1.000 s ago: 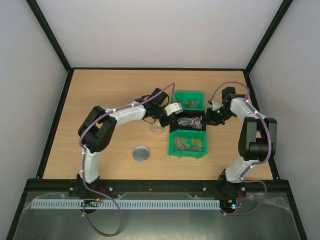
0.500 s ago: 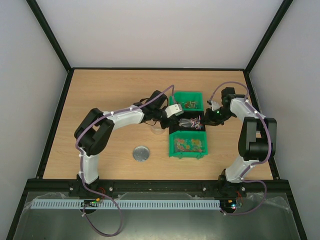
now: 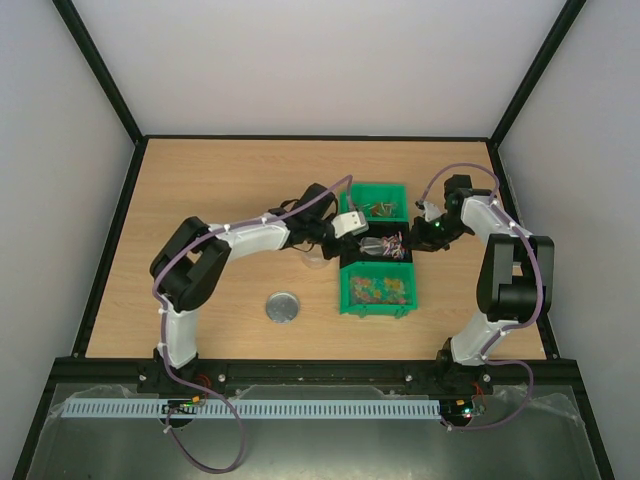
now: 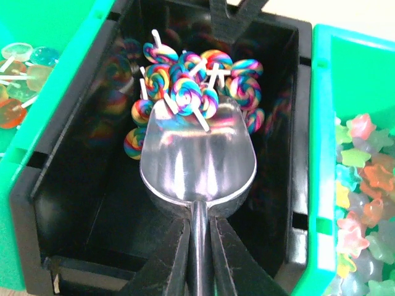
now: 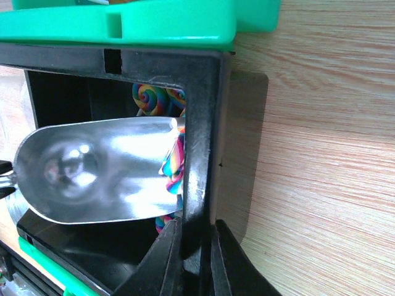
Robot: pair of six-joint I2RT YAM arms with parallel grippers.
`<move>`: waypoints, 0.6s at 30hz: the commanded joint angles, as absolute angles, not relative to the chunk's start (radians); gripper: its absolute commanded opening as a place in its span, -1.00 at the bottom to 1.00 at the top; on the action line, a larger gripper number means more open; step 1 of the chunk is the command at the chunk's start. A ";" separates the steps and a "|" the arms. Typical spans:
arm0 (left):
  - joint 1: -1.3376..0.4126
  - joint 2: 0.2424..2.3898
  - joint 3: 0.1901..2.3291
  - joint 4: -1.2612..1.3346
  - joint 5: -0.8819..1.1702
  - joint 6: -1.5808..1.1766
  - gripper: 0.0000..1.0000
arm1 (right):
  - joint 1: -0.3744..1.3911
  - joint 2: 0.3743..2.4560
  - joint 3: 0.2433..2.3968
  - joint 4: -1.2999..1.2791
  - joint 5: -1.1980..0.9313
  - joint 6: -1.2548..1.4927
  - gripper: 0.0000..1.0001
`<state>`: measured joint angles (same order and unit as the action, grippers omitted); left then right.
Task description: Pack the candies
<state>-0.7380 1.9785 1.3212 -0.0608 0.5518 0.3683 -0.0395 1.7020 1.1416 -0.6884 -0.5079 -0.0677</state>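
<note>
Two closed grips: left gripper (image 4: 197, 231) pinches the scoop (image 4: 197, 166) by its handle, and right gripper (image 5: 196, 243) clamps the wall of the black bin (image 5: 200, 123). Scoop bowl sits inside the black bin, its lip at 12 o'clock set against a heap of swirl candies (image 4: 185, 92), with two or three lying on the lip. Star candies (image 4: 361, 185) lie in the green bin (image 4: 324, 123) at 3 o'clock of the black bin, left wrist view.

The lollipops (image 4: 185, 92) are rainbow-swirled, their bin (image 4: 74, 185) black, the scoop (image 4: 197, 160) silver, the side bins (image 4: 324, 123) green.
</note>
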 commanded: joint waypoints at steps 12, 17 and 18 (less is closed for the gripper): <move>-0.729 1.932 1.118 0.382 0.616 0.270 -0.95 | -0.026 1.721 1.153 -0.769 -0.601 -0.189 -0.97; -0.719 1.878 1.064 0.466 0.566 0.247 -0.95 | -0.029 1.734 1.171 -0.795 -0.593 -0.206 -0.97; -0.710 1.869 1.046 0.476 0.560 0.252 -0.95 | -0.030 1.731 1.168 -0.796 -0.591 -0.207 -0.97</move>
<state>-0.7197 1.9366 1.0889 0.2924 0.5743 0.2657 -0.0475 1.7172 1.1568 -0.7059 -0.5236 -0.1211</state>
